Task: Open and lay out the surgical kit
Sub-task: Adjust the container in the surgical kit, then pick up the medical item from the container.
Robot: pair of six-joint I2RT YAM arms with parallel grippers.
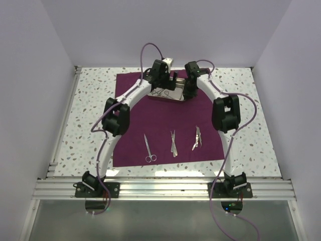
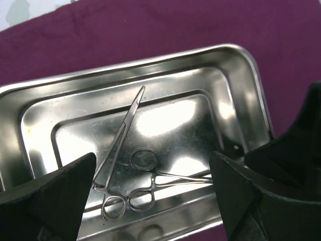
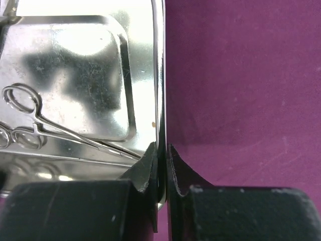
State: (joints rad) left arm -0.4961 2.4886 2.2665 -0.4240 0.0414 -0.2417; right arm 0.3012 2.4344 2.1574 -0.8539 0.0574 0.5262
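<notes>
Top external view shows the purple cloth wrap (image 1: 135,125) spread flat on the tabletop (image 1: 85,130). The steel tray (image 1: 175,96) sits at its far end, with both arms reaching over it. Near the front edge there's a neat row: scissors (image 1: 149,148), a middle piece (image 1: 173,143) and a tweezer-ish piece (image 1: 196,137). They're spaced apart so each can be picked out, I reckon. In the tray lie a long forceps (image 2: 123,135) and a second forceps (image 2: 165,173), handles close together, not yet laid out. Right gripper (image 3: 161,155) is pinched tight on the tray's side wall, one finger inside and one outside, so I'd guess it's steadying the thing. Left gripper (image 2: 152,168) hangs spread wide over the forceps, holding nothing.
</notes>
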